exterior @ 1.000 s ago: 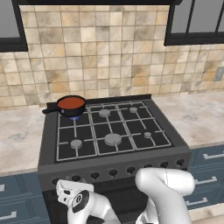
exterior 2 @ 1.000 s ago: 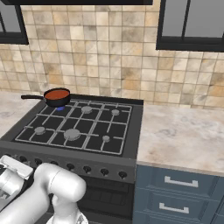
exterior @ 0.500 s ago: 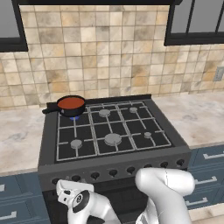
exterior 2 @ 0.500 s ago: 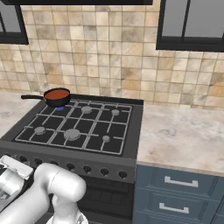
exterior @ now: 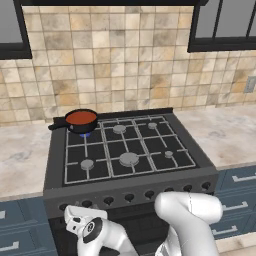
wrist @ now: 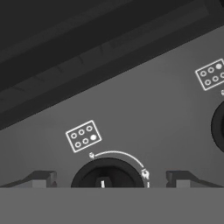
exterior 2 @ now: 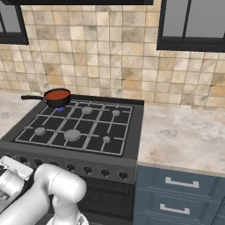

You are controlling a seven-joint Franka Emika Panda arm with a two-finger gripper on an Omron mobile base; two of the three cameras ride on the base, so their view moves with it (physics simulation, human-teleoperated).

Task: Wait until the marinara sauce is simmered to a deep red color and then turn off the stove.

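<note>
Left base view shows the marinara sauce (exterior: pixel 81 117), a red disc in a small black saucepan (exterior: pixel 75 121) on the back-left burner of the stove (exterior: pixel 125 155), its long handle pointing left over the counter (exterior: pixel 22 155). The tool is well apart from the sauce, low at the stove's front panel. In the hand view the tool (wrist: pixel 109 178) stands wide open and holds nothing, its two fingertips (wrist: pixel 41 178) flanking a round dark knob (wrist: pixel 107 175) without touching it. A second knob (wrist: pixel 217 126) sits at the right edge. The white arm (exterior: pixel 187 220) bends down and folds back toward the panel's left end.
</note>
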